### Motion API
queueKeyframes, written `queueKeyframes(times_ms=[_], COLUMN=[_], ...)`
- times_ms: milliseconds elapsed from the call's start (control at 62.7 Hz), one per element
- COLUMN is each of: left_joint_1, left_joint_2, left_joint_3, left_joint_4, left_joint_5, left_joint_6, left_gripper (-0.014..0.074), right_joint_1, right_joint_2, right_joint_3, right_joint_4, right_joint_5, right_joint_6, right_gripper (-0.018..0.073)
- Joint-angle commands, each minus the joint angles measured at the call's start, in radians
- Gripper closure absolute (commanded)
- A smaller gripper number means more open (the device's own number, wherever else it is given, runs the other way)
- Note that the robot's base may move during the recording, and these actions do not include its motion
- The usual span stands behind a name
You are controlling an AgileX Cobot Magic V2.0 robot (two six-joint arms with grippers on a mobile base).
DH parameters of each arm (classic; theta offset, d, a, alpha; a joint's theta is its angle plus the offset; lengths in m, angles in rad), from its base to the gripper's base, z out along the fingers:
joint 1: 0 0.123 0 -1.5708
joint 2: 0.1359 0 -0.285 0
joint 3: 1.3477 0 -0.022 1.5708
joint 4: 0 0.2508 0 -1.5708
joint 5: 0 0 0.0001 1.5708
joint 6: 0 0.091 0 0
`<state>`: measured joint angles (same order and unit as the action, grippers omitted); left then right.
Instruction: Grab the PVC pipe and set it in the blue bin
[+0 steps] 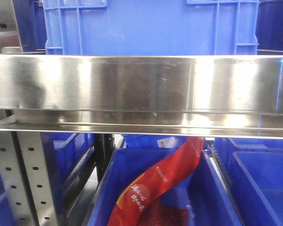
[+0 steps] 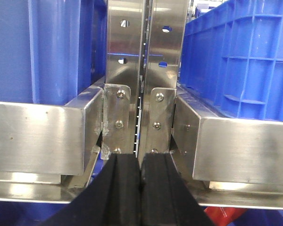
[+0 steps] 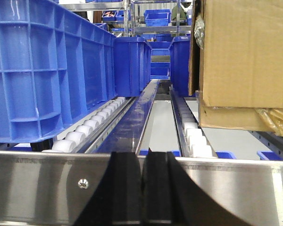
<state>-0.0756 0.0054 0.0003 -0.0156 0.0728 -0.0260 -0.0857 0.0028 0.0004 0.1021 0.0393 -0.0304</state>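
The PVC pipe is out of view in every frame. My left gripper [image 2: 140, 162] is shut, its black fingers pressed together with nothing between them, facing the steel upright posts [image 2: 141, 84] of the rack. My right gripper [image 3: 142, 157] is also shut and empty, level with a steel rail [image 3: 47, 188] at the front of a roller shelf. Blue bins show in all views: a large one [image 1: 151, 26] on the upper shelf and one [image 1: 132, 179] below it in the front view, neither gripper appears there.
A wide steel shelf beam [image 1: 141, 87] crosses the front view. The lower bin holds a red packet [image 1: 160, 181]. Blue crates [image 2: 240, 61] flank the posts. Beside the roller track [image 3: 92, 125] stand a blue crate [image 3: 47, 70] and a cardboard box [image 3: 245, 56].
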Motion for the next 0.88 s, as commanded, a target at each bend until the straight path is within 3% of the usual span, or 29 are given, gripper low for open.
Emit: queueKeyframes(times_ms=[0,862], left_joint_1=[0.003,0.003], left_joint_2=[-0.005,-0.005], left_joint_3=[0.0,0.0], left_joint_4=[-0.004,0.0], left_joint_5=[-0.019,-0.019], left_joint_6=[-0.008,-0.008], left_gripper=[0.0707,0.0707], right_joint_1=[-0.003,-0.003], right_joint_2=[-0.003,-0.003], right_joint_3=[0.0,0.0], right_joint_4=[0.001,0.001], right_joint_5=[-0.024,-0.024], right_joint_6=[0.0,0.0], right_gripper=[0.0728,0.0728])
